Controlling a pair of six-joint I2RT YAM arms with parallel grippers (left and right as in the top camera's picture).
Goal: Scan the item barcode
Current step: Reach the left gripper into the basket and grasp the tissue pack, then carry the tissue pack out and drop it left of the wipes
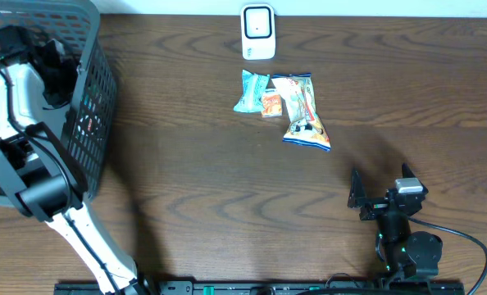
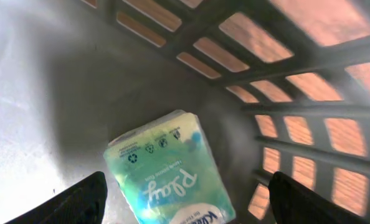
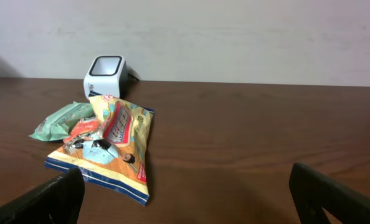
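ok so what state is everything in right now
left gripper: open, down inside the basket
tissue pack: lying on the basket floor, not gripped
basket: upright on the table
right gripper: open, empty
scanner: upright, nothing held to it
snack packets: heaped on the table near the scanner

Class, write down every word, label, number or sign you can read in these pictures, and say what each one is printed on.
"Play": in script on the tissue pack lying in the basket.
Row of small round signs with fine print on the same pack: too small to read.
Printing on the snack bag and the green packet: blurred.
On the scanner: nothing readable.
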